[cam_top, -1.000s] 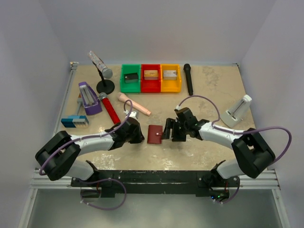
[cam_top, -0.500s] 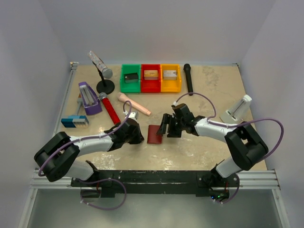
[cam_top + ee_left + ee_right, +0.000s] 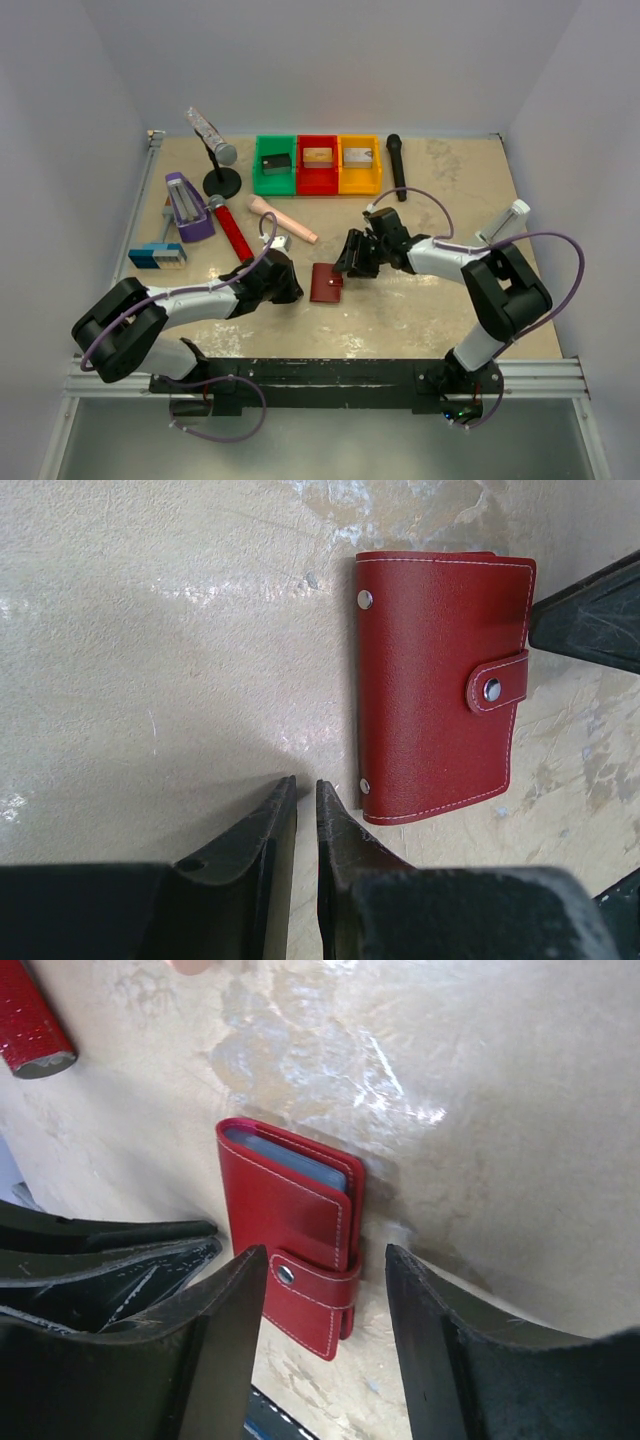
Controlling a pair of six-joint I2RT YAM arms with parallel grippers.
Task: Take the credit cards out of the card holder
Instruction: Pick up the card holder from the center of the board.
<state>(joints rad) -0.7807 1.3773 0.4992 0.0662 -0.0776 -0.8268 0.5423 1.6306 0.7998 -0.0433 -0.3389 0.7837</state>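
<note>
Bare table [image 3: 340,215] behind card holder [image 3: 326,283]

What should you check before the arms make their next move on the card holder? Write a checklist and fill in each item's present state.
1. Card holder lies flat on the table: ok.
2. Snap tab undone: not ok, it is fastened and the holder is closed.
3. Right gripper placed at the tab end, jaws open on either side: ok.
4. Left gripper steadying the holder: not ok, it is nearly closed, empty and beside the holder without touching it.
5. Credit cards inside: cannot tell, only pale pocket edges show.
</note>
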